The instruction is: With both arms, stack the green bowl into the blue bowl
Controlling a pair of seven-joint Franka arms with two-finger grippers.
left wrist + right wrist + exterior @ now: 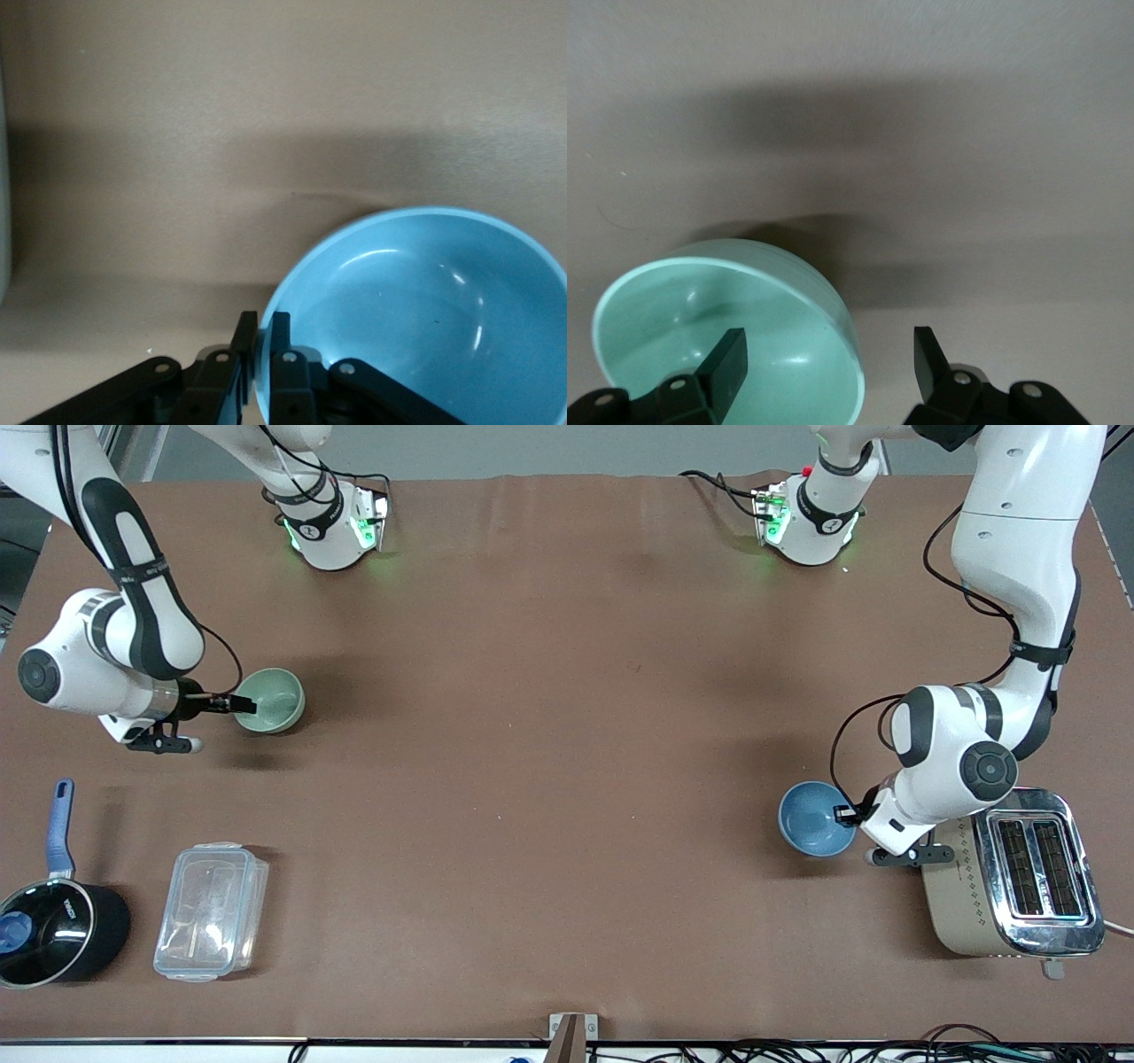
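With the left gripper clamping the blue bowl's rim, the right gripper straddles the green bowl's rim, fingers spread, gripping nothing; the bowls sit well apart at the table's two ends.

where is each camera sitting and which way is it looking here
Front view: high across the table, facing both bases; shows both arms, the green bowl, blue bowl, toaster, saucepan and plastic box.
Left wrist view: on the left arm's wrist, looking along the left gripper clamped on the blue bowl's rim.
Right wrist view: on the right arm's wrist, looking along the open right gripper straddling the green bowl's rim.
Each wrist view shares its bowl with the front view.
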